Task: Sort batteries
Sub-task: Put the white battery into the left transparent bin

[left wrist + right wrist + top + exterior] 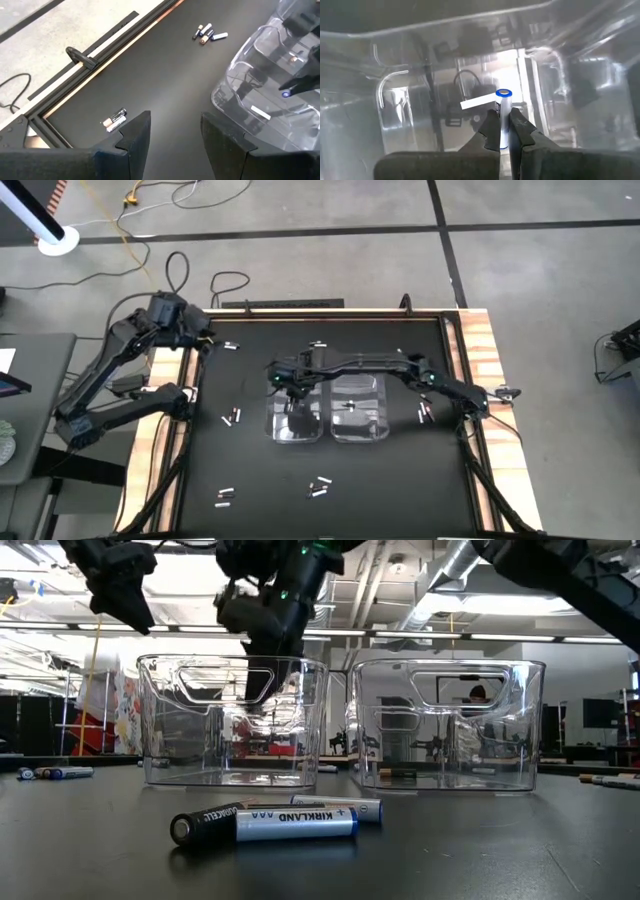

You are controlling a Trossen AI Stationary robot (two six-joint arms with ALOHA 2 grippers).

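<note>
Right gripper (504, 131) fingers clenched on a white battery (504, 107), long axis upright between them, hanging inside the left clear bin (297, 418). Left gripper (175, 132) parted, empty, well apart.

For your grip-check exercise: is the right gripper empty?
No: the right gripper pinches a white battery over the clear bin.

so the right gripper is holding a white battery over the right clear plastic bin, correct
Not quite: the right gripper, shut on the slim white and silver battery, is over the left clear plastic bin, not the right clear plastic bin. The high view shows it.
</note>
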